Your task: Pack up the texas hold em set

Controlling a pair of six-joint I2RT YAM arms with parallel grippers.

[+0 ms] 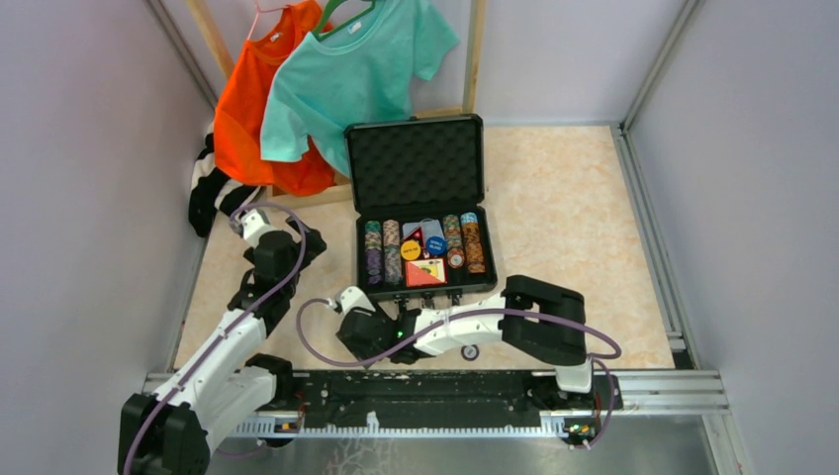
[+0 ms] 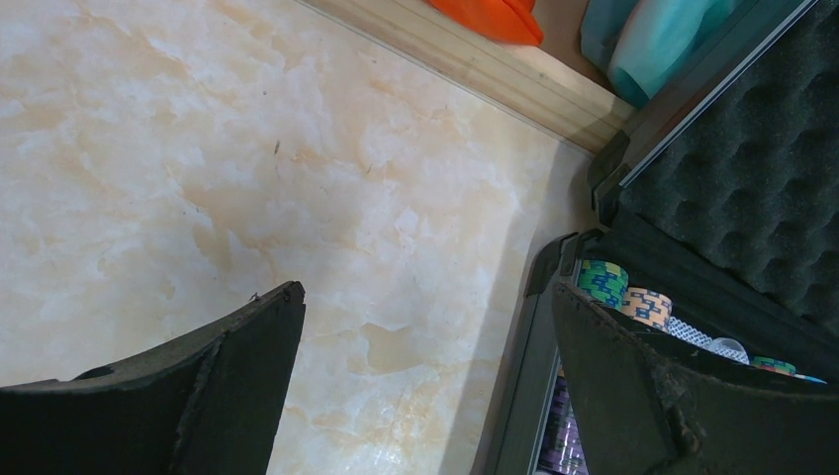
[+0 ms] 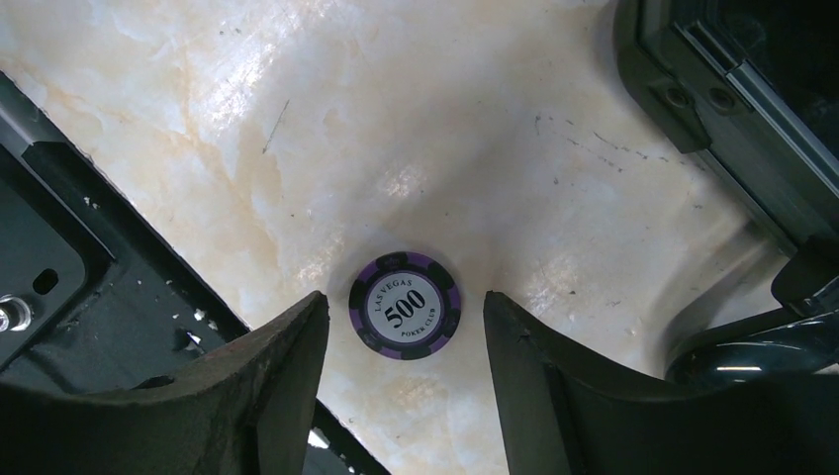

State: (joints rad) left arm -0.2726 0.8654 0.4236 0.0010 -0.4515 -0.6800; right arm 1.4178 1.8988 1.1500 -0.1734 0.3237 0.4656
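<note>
Chip: round purple-and-black poker chip marked 500 [image 3: 405, 309], lying flat on the beige marbled tabletop [image 3: 297, 119], outside the case.
My right claw [image 3: 403, 297]: jaws apart, one finger either side of that chip, neither touching it.
Case: black hard briefcase [image 1: 416, 163] with its foam-lined lid raised and rows of multicoloured chips [image 1: 382, 249] inside.
My left claw [image 2: 425, 297]: spread wide and holding nothing, beside the case's left wall.

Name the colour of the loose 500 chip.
Chip: purple-and-black rim, white centre; right wrist view.
</note>
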